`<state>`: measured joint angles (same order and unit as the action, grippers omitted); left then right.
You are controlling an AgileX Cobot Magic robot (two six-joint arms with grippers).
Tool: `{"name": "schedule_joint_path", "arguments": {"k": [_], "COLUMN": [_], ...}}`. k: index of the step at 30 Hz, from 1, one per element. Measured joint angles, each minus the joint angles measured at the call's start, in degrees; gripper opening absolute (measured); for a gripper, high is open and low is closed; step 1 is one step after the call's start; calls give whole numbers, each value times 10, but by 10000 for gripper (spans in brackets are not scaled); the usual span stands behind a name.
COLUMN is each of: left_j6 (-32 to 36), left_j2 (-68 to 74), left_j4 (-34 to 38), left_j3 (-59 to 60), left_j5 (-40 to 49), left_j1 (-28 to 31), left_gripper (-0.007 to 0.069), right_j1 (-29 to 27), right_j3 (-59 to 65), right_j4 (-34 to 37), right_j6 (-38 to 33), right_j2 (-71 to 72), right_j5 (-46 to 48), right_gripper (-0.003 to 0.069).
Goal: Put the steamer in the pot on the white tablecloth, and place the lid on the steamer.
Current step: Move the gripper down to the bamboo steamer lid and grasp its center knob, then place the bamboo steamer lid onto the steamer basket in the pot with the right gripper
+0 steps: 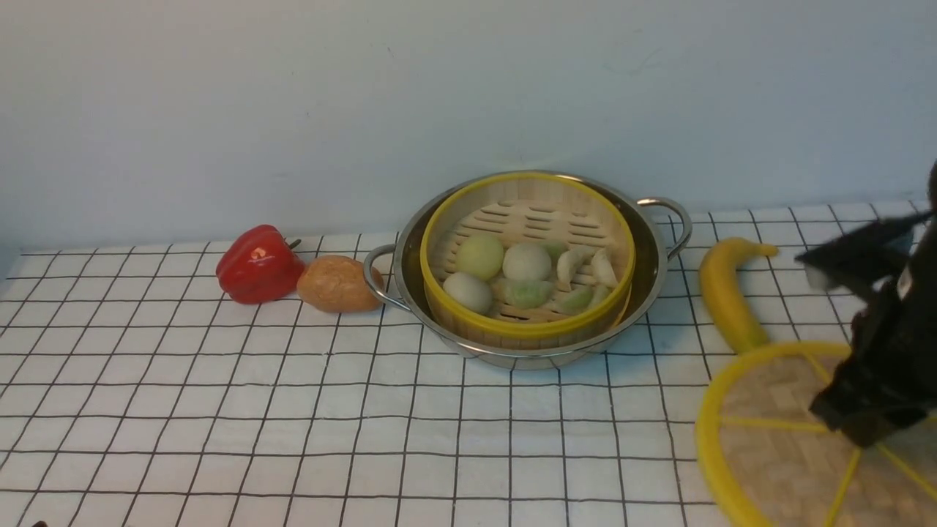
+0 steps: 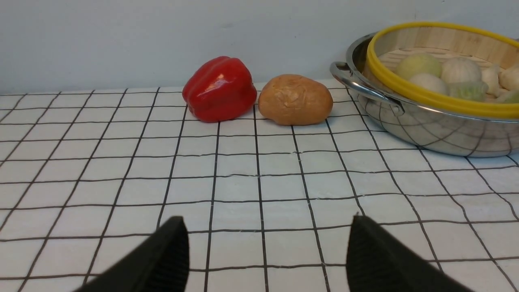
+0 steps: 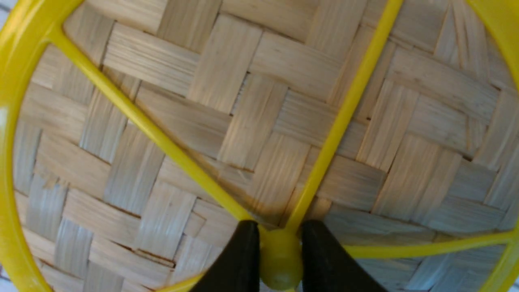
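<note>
The steamer, a bamboo basket with yellow rims holding pale buns and greenish dumplings, sits inside the shiny pot on the white tablecloth. The lid, a woven bamboo disc with yellow rim and spokes, is held up off the table at the front right, partly cut off by the picture's edge. My right gripper stands over its middle. In the right wrist view the two black fingers of the right gripper press on both sides of the lid's yellow knob. My left gripper is open above bare cloth, left of the pot and steamer.
A red bell pepper and a brown potato-like lump lie just left of the pot's handle. A banana lies between the pot and the lid. A pale wall runs behind the table.
</note>
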<state>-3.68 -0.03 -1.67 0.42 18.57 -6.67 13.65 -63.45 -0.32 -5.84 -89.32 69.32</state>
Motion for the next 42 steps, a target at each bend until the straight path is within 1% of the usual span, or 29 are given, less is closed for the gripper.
{"name": "schedule_joint_path", "arguments": {"k": [2, 4, 6, 10, 12, 14, 15, 16, 17, 18, 19, 22, 25, 32, 34, 42], "left_j6": [0, 0, 0, 0, 0, 0, 0, 0, 0, 0, 0, 0, 0, 0, 0, 0], "left_j2": [0, 0, 0, 0, 0, 0, 0, 0, 0, 0, 0, 0, 0, 0, 0, 0], "left_j4": [0, 0, 0, 0, 0, 0, 0, 0, 0, 0, 0, -1, -1, -1, -1, -1], "left_j3": [0, 0, 0, 0, 0, 0, 0, 0, 0, 0, 0, 0, 0, 0, 0, 0], "left_j5": [0, 0, 0, 0, 0, 0, 0, 0, 0, 0, 0, 0, 0, 0, 0, 0], "left_j1": [0, 0, 0, 0, 0, 0, 0, 0, 0, 0, 0, 0, 0, 0, 0, 0], "left_gripper": [482, 482, 482, 482, 482, 482, 482, 482, 482, 482, 482, 482, 482, 482, 482, 482], "right_j1": [0, 0, 0, 4, 17, 35, 54, 57, 79, 82, 99, 115, 115, 115, 116, 138], "right_j3": [-54, -96, -137, -218, -265, -311, -347, -360, -411, -418, -459, -534, -582, -641, -656, -669], "right_j4": [7, 29, 58, 120, 130, 128, 120, 116, 100, 95, 79, 59, 52, 46, 52, 45], "right_j6": [-1, -6, -28, -85, -98, -104, -107, -107, -108, -108, -105, -101, -102, -117, -133, -149], "right_j2": [27, 41, 40, -10, -49, -86, -115, -125, -159, -169, -200, -260, -307, -379, -401, -427], "right_j5": [4, 7, 8, 15, 15, 15, 15, 15, 15, 15, 15, 14, 14, 14, 14, 15], "right_gripper": [148, 148, 148, 148, 148, 148, 148, 148, 148, 148, 148, 148, 148, 148, 148, 148]}}
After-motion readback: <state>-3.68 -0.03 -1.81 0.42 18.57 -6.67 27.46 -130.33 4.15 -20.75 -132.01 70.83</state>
